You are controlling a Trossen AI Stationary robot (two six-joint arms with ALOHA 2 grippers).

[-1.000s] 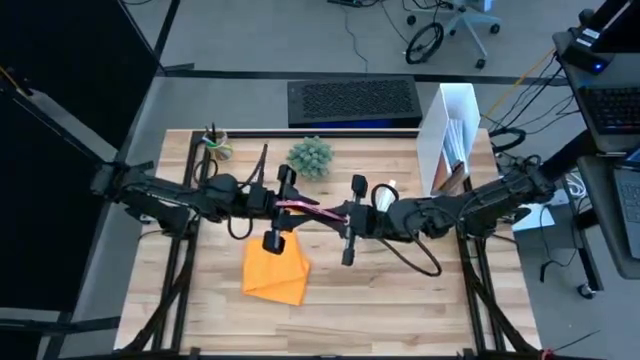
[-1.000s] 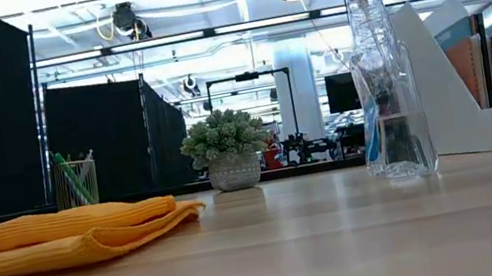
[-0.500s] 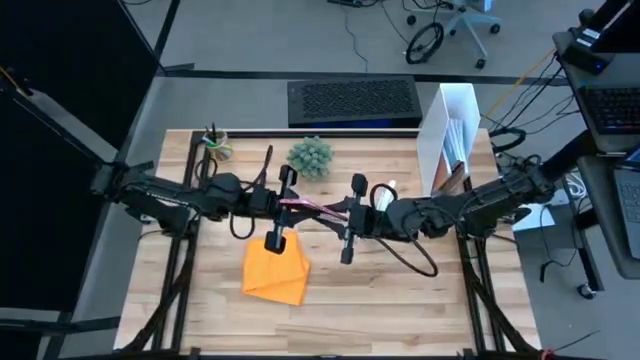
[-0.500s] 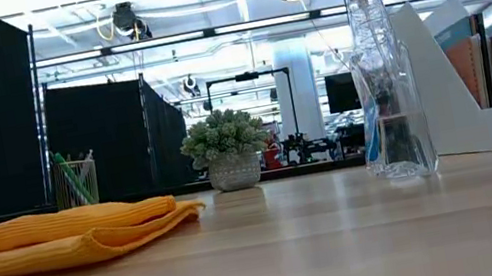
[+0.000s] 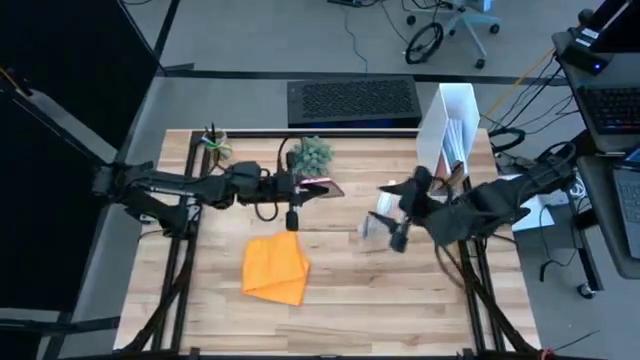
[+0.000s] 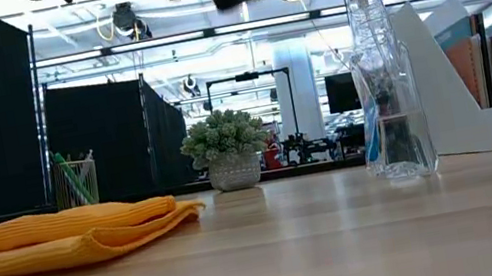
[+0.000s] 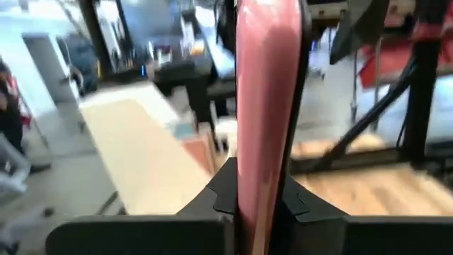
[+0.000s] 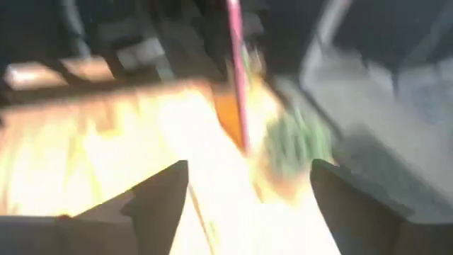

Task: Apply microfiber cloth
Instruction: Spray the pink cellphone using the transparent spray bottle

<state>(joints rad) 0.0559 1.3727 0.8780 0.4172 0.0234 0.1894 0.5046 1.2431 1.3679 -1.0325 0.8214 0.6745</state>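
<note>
Pen cup [image 5: 213, 141] with green pens at the table's far left corner, also seen at left in the low view. Left arm reaches across from the left edge, above the wooden table [image 5: 330, 290]; left gripper [image 5: 312, 187] sits just in front of the small potted plant [image 5: 311, 153], raised off the surface, fingers [image 7: 287, 195] clamped on the pink-edged phone [image 5: 318, 187]. Left wrist view: the phone seen edge-on as a pink strip rising between the two dark fingers, held tight on both sides. Low view: a dark slab at the top edge, above the plant, likely the held phone; cannot tell for certain. Microfiber cloth [image 5: 276, 270] lies flat on the table in front of the left gripper, well apart from it, toward the near edge and left of centre; nothing touches it. Low view: the cloth folded over, orange, resting on the wood at left. Right of centre, the clear spray bottle [image 6: 380, 63] stands upright on the table; in the high view it shows just beside the right gripper [image 5: 398, 238], partly hidden. Right gripper held over the table to the right of centre, well apart from the cloth; right wrist view shows its two dark fingers [image 8: 157, 202] spread apart with nothing between them, picture heavily blurred. White file holder [image 5: 452, 130] with folders stands at the far right of the table
</note>
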